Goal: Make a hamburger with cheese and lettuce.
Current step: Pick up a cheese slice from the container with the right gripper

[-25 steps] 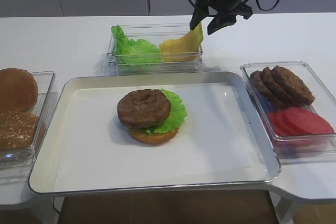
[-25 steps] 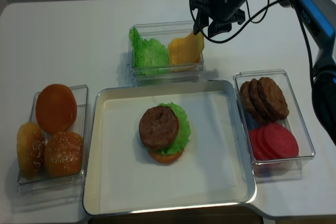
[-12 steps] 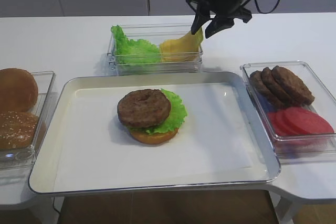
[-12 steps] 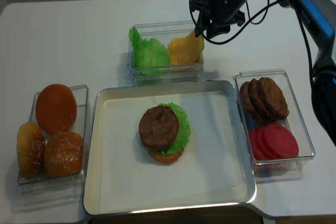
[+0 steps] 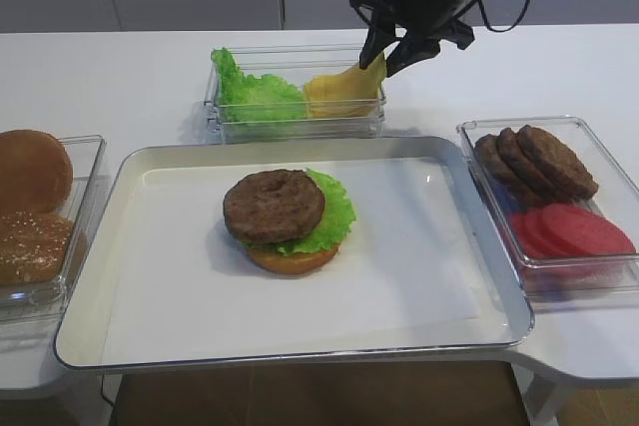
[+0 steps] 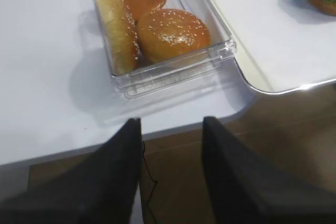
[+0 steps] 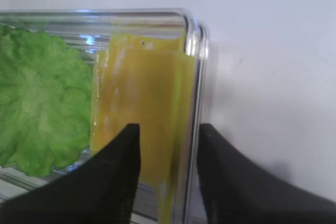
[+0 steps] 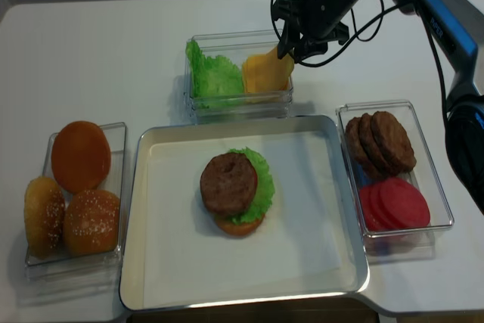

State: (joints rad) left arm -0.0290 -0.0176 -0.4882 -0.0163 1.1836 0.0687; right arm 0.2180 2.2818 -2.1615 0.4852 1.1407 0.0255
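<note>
The hamburger sits mid-tray: orange-tan bun base, frilly green lettuce, brown patty on top. It also shows in the realsense view. The cheese, a yellow slice, leans in a clear container at the back, its right corner raised. My right gripper is open at that corner. In the right wrist view the right gripper straddles the cheese's right edge and the container wall. My left gripper is open and empty over the table's front edge.
More lettuce leaves share the cheese container. A bin of buns stands left of the metal tray. A bin of patties and red tomato slices stands right.
My right gripper has shifted slightly down and left onto the cheese's raised corner. The cheese stays in its container. Nothing else has moved.
</note>
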